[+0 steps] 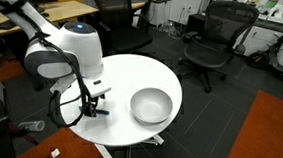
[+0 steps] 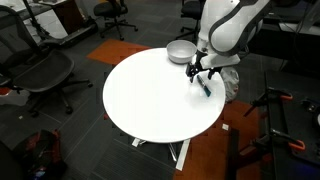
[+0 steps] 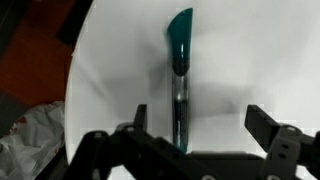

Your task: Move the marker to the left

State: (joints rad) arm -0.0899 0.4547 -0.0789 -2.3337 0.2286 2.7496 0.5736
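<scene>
The marker [image 3: 180, 70] lies on the round white table [image 3: 120, 60], dark with a teal cap at its far end. In the wrist view it lies lengthwise between my gripper [image 3: 203, 118] fingers, nearer one finger, and the fingers stand apart and do not touch it. In an exterior view the gripper [image 2: 203, 75] hangs just above the marker [image 2: 206, 87] near the table's edge, beside the grey bowl [image 2: 181, 51]. In an exterior view the gripper [image 1: 91, 101] is low over the table next to the bowl [image 1: 151, 106]; the marker is hard to pick out there.
The table [image 1: 121, 75] is round with edges close to the gripper. Office chairs [image 1: 214, 39] and desks stand around it. A black chair [image 2: 45, 75] and an orange carpet patch [image 1: 265, 130] lie on the floor nearby.
</scene>
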